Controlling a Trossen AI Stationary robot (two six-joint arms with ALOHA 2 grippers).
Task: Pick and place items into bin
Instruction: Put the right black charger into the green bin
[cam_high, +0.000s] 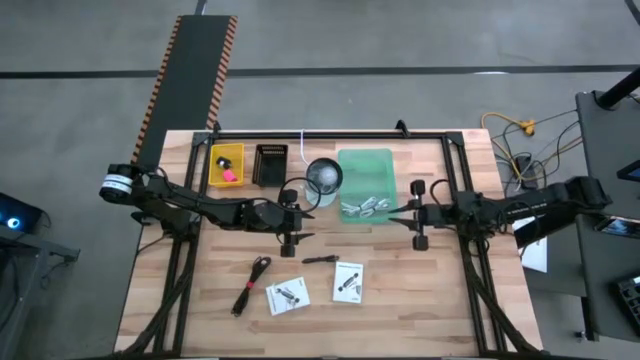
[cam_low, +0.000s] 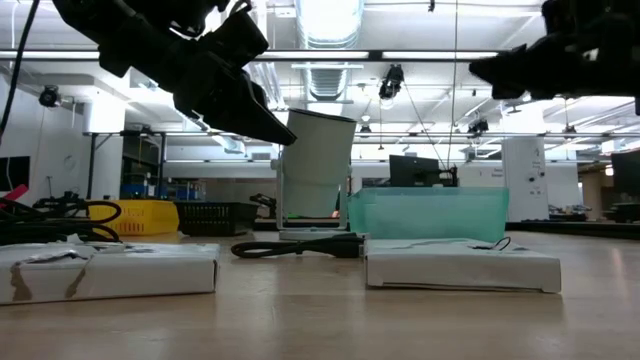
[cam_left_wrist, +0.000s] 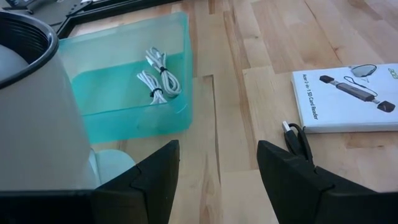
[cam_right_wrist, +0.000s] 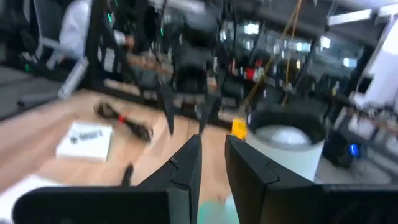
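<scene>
Wooden table (cam_high: 400, 300) holds green bin (cam_high: 366, 172), packets (cam_high: 348, 281).

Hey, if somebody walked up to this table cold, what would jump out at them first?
Probably the translucent green bin at the back of the table, holding coiled white cables, with a white cup just left of it. The left gripper and right gripper hover on either side, while two white packets lie near the front.
</scene>
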